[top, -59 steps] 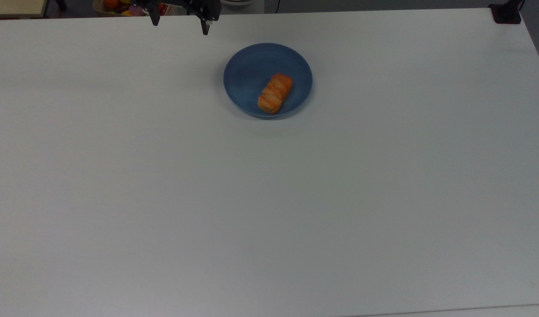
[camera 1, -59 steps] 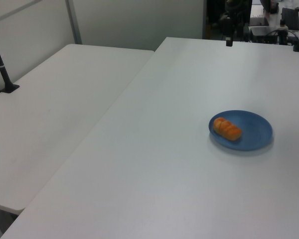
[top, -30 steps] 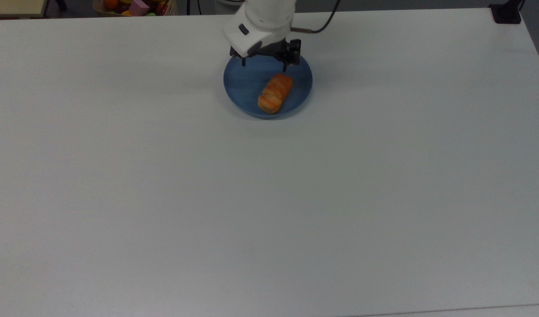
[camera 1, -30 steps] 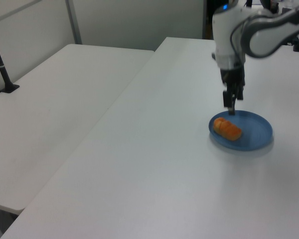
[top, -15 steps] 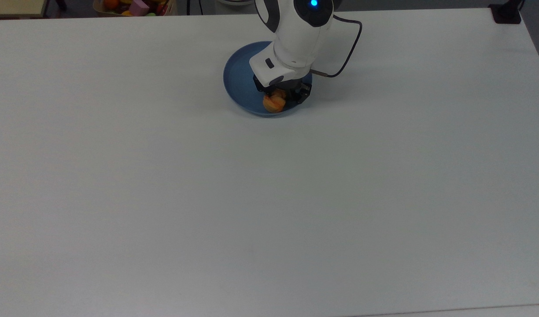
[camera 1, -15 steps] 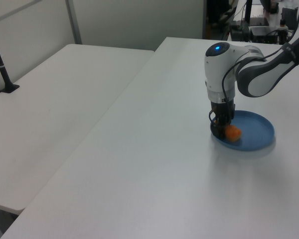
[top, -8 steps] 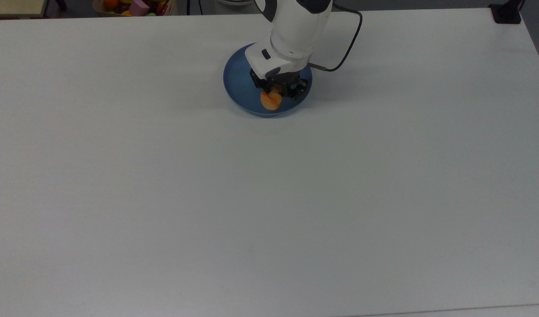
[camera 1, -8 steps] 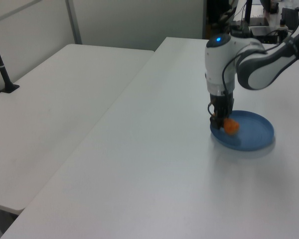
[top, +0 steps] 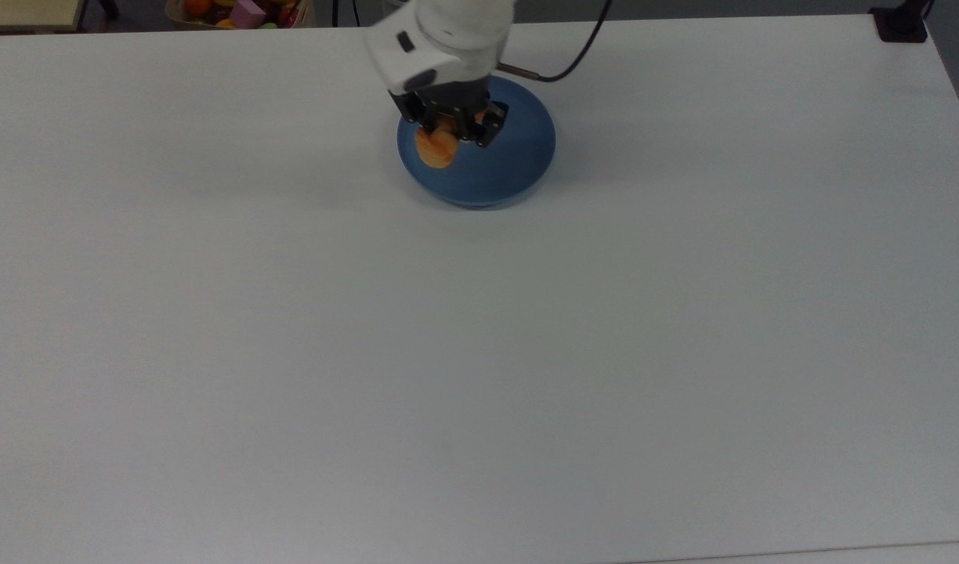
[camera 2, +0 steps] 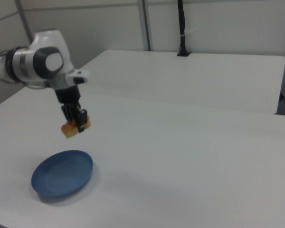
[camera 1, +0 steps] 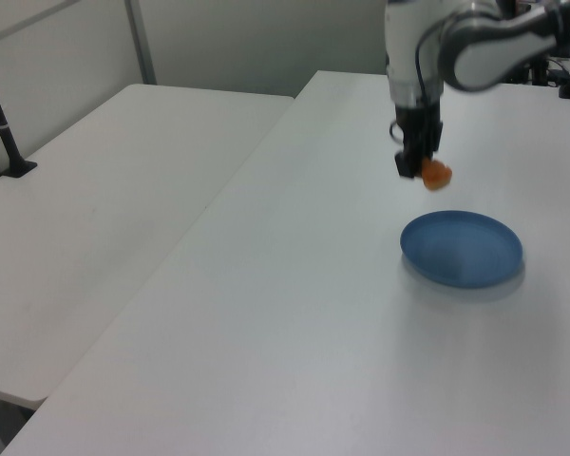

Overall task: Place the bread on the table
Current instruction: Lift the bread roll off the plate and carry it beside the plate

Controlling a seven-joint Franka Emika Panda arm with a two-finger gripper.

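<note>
Holding the bread (camera 1: 437,174) pinched in its gripper (camera 1: 421,169) well above the blue plate (camera 1: 463,249), the arm looks ready to carry it over bare table (top: 479,352).

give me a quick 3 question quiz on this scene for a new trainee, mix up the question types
1. True or false: the bread is resting on the blue plate.
2. Multiple choice: the gripper is A) open above the plate, B) shut on the bread, C) resting on the table.
3. Fill in: in the left view, the plate holds ____.

Key
1. False: the bread hangs in the air, clear of the plate.
2. B
3. Nothing; its surface is bare.
</note>
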